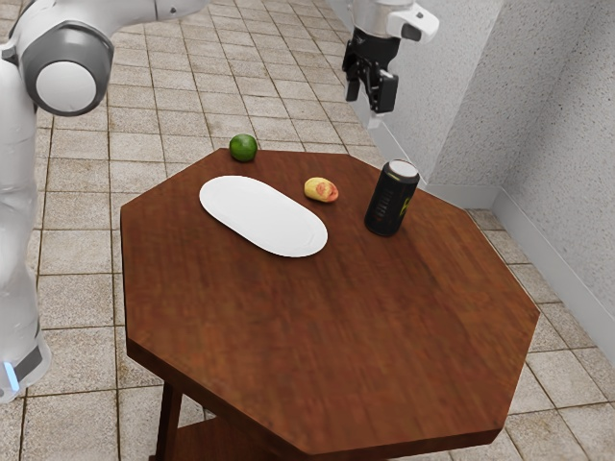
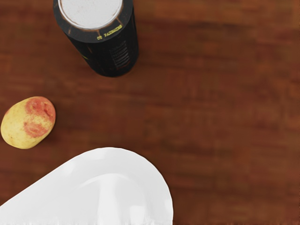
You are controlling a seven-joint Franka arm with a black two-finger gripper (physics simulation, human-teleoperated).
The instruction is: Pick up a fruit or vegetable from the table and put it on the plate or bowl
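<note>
My tool [image 1: 371, 96] hung high over the far side of the tabletop [image 1: 317, 336]. Its two fingers stood apart, and it held nothing.

In the exterior view, the white plate [image 1: 262, 215] lay flat on the tabletop. A small yellow and red fruit [image 1: 321, 189] sat just beside the plate, at about two o'clock from its middle. I could see a thin bit of wood between them, so they were not touching. A black can [image 1: 391, 198] stood upright at three o'clock from the fruit, near it but apart. A green lime [image 1: 243, 147] sat at about twelve o'clock from the plate, close to the tabletop's edge.

I thought the yellow and red one was the easy pick, since it was so near the plate. It looked small and light. Its skin looked smooth, so it might be slippy. It was roundish, so a bump could make it roll. I thought it best to come straight down and pinch it across its fat middle, gently, so it would not squash. The can was close, so my fingers had to keep off it.
</note>
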